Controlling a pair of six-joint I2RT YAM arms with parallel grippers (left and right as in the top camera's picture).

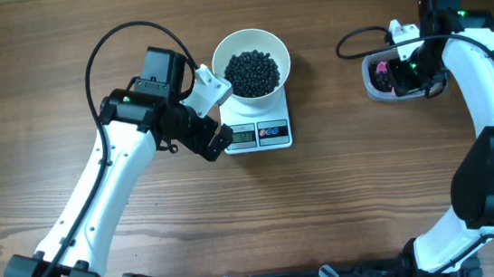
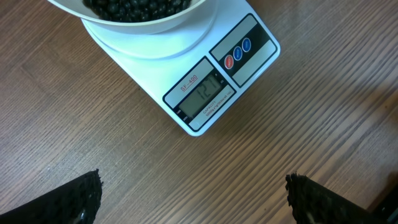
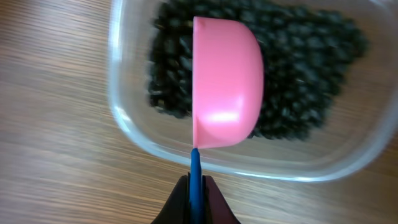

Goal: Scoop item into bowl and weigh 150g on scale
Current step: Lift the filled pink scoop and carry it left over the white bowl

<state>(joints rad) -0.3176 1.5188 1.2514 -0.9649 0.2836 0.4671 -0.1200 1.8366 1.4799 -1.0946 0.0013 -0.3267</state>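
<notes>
Wood-grain desk (image 1: 56,48) carries everything. Your right tool (image 3: 196,186) is clamped on the blue handle (image 3: 195,165) of the pink plastic scoop (image 3: 227,93), which reaches straight out over the tiny black beads (image 3: 298,74) in the clear plastic tub (image 3: 124,124) near the far right edge. The round white bowl (image 1: 221,55), already holding beads, sits on the white digital scale (image 1: 274,134) well to the left. The left tool (image 1: 214,142), fingers apart, hovers just beside it.

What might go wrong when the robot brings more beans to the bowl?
1. The right hand holds the pink scoop only by its thin blue handle, so it might twist and drop black beans between the clear tub and the white bowl.
2. The scale seems to read about 121, so a heaped scoop may overshoot.
3. The open left hand sits near the scale; a bump might upset the reading.
</notes>
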